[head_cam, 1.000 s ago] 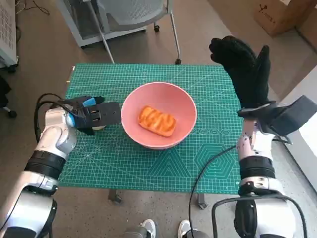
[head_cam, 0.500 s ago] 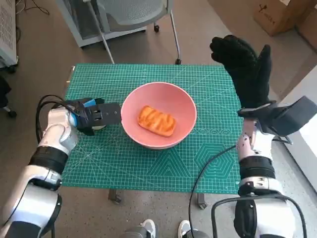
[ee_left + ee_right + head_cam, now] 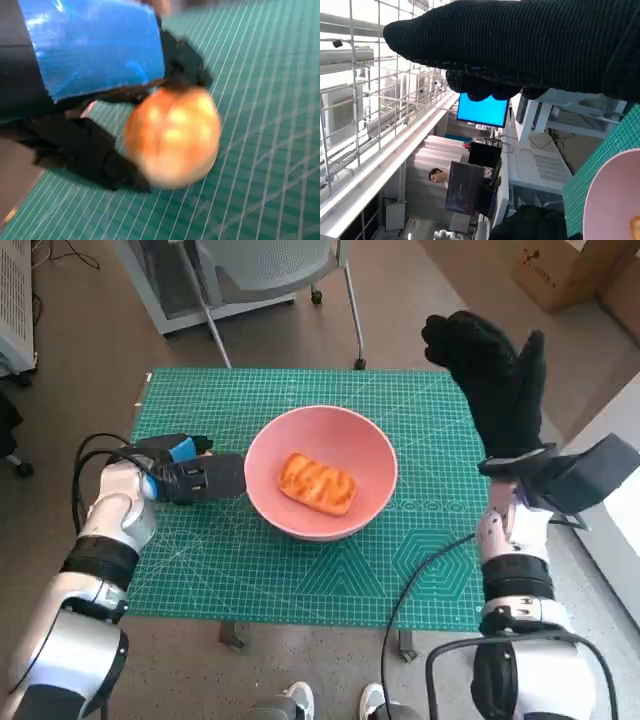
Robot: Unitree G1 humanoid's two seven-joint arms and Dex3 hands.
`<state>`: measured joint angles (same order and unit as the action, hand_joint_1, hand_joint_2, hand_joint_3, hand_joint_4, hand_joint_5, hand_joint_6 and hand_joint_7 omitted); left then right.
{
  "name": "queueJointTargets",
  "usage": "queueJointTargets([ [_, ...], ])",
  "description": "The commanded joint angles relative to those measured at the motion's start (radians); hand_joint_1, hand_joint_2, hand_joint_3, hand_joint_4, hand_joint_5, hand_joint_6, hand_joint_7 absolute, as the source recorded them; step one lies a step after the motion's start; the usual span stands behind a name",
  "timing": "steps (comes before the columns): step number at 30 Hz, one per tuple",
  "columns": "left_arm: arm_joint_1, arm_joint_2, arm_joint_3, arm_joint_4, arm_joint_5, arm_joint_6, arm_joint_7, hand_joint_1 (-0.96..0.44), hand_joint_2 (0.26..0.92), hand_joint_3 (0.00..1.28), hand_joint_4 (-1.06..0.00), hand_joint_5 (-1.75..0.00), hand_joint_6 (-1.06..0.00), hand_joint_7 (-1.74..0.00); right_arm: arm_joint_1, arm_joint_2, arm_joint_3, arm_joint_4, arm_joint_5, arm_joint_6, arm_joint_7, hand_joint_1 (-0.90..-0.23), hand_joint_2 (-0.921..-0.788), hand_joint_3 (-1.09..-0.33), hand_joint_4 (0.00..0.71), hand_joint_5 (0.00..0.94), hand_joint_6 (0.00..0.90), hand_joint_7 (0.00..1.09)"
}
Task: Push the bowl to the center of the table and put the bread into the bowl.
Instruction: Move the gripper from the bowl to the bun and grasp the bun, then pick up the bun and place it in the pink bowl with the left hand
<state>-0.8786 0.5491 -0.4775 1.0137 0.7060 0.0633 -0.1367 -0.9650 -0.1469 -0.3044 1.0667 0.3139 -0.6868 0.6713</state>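
Observation:
A pink bowl (image 3: pixel 370 445) stands in the middle of the green cutting mat (image 3: pixel 300 570), with a glazed oblong bread (image 3: pixel 317 483) lying inside it. Just left of the bowl's rim, my left hand (image 3: pixel 195 478) hovers low over the mat. The left wrist view shows its black fingers (image 3: pixel 95 155) gripping a round golden bread roll (image 3: pixel 172 137); the head view hides that roll under the hand. My right hand (image 3: pixel 495 380) is raised high over the table's far right corner, fingers spread, holding nothing. The bowl's edge (image 3: pixel 615 200) shows in the right wrist view below the glove (image 3: pixel 520 45).
A grey chair (image 3: pixel 270 265) stands beyond the table's far edge, and a cardboard box (image 3: pixel 565 270) sits on the floor at far right. A person's feet (image 3: pixel 300 702) show at the near edge. A black cable (image 3: pixel 420 580) hangs across the mat's near right.
My left hand has turned and edged slightly toward the bowl, now covering the pale roll seen under it before. The right hand, bowl and oblong bread have not moved.

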Motion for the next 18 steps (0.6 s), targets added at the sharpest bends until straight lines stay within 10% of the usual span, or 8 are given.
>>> queueJointTargets([
  [1,0.040,0.017,-0.009,0.010,0.016,-0.050,0.086,0.02,0.917,0.09,-0.61,-1.22,-0.67,-1.04,0.026,0.007,0.003,0.002,0.004,0.012,0.010,-0.702,-0.921,-0.717,0.261,0.004,0.365,0.00],
  [18,0.108,0.143,0.116,-0.452,-0.016,0.105,-0.045,0.00,0.921,0.07,-0.65,-1.16,-0.66,-1.18,0.031,0.015,0.003,-0.002,0.004,0.017,0.000,-0.704,-0.921,-0.713,0.271,0.005,0.376,0.01],
])
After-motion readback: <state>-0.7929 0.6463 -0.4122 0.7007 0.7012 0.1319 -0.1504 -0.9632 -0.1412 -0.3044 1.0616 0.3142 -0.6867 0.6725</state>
